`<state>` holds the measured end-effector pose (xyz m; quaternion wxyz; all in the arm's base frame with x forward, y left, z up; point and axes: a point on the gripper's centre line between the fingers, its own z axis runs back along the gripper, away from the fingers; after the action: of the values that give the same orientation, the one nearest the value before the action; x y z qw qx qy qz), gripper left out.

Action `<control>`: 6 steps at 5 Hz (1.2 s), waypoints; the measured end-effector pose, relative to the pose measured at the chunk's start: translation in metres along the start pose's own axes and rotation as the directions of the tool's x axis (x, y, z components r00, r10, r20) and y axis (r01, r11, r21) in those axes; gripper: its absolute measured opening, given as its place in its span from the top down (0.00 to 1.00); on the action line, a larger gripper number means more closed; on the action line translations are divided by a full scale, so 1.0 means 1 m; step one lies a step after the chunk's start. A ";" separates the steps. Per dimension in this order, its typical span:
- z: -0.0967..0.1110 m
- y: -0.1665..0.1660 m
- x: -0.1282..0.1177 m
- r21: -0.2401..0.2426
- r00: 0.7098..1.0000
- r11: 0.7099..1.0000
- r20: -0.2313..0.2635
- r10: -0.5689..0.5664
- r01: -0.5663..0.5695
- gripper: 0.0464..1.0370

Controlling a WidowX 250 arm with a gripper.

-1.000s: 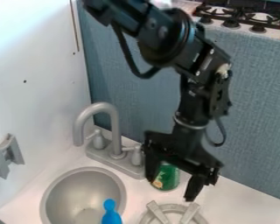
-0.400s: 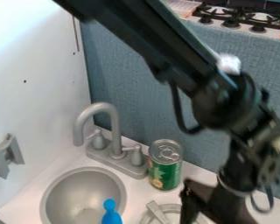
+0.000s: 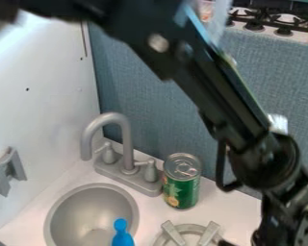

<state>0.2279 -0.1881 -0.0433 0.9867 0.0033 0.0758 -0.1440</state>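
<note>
At lower center, the green can [image 3: 182,191] stands upright beside the faucet [image 3: 127,144], presumably for stability; whether the lower-right gripper [image 3: 226,243] is clenched or released cannot be determined.

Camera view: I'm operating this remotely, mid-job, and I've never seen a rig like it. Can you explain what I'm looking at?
The big black shape is a robot arm. A fixed camera looks down at a slant; the arm enters at the top left and slopes across to the lower right, partly blocking the blue-grey panel behind. Below is a pale counter with a round grey sink set in it and a grey faucet behind. A green can stands upright to the right of the faucet. In front of the can is a grey ring with slanted bars, and a blue object shows at the sink's right side. Whether anything is held, I can't tell from here.
</note>
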 end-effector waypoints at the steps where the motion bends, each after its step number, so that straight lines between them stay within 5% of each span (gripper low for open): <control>1: -0.015 -0.002 0.004 0.002 0.999 1.000 -0.031 -0.011 0.011 0.04; 4: -0.043 0.003 0.002 0.011 0.992 1.000 -0.127 -0.012 0.014 0.09; 5: -0.047 0.003 0.009 -0.012 0.993 1.000 -0.117 -0.012 0.011 0.36; 6: -0.046 0.001 0.015 -0.021 0.996 1.000 -0.090 -0.023 0.021 0.40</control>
<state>0.2358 -0.1902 -0.0908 0.9806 -0.0007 0.1217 -0.1537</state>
